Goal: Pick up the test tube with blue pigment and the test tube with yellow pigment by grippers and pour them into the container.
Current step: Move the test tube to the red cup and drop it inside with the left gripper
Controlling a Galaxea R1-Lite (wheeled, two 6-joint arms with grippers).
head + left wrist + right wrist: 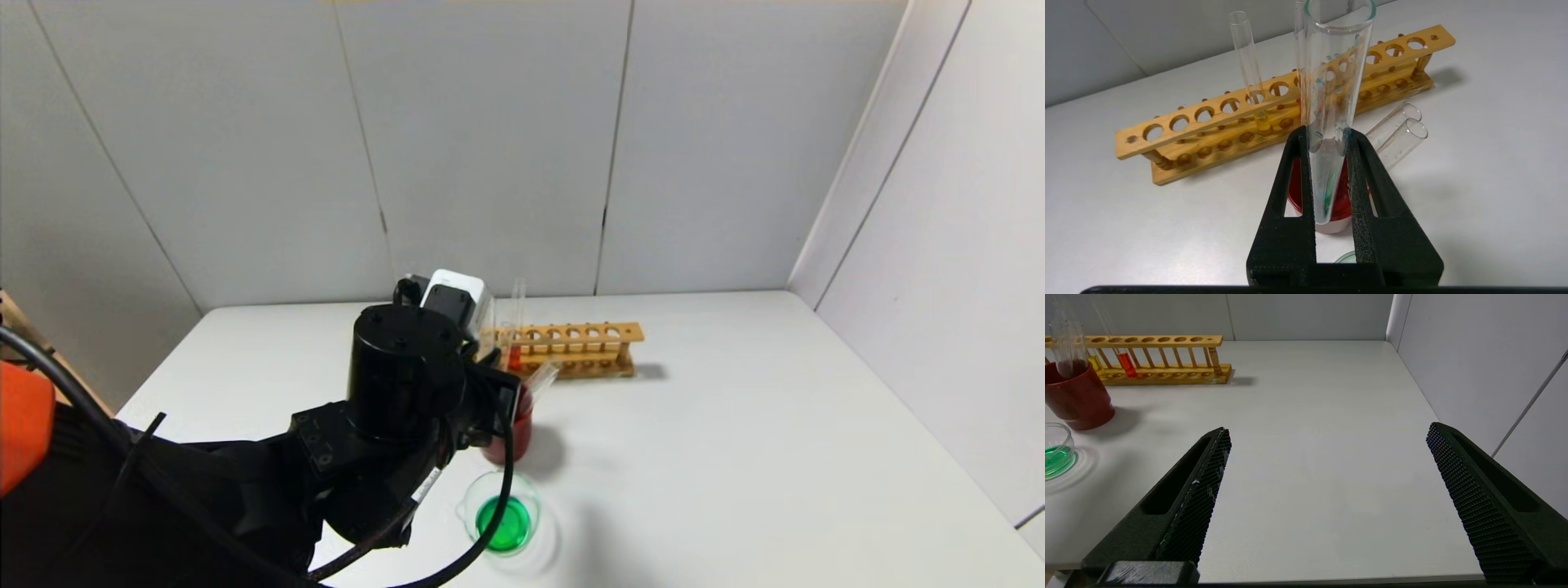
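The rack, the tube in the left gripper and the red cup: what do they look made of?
Rack: looks like wood with an amber, slightly glossy finish; drilled holes, turned posts.
Tube clamped in the left gripper: clear and smooth with a rolled lip, probably glass; blue-green droplets cling inside.
Red cup: smooth, semi-gloss, likely plastic; hard to be certain.

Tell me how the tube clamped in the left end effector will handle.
Test tube, in the left end effector: thin clear glass, so probably fragile and slippery. Nearly empty, so likely light. Round, so it may roll if laid on the table.
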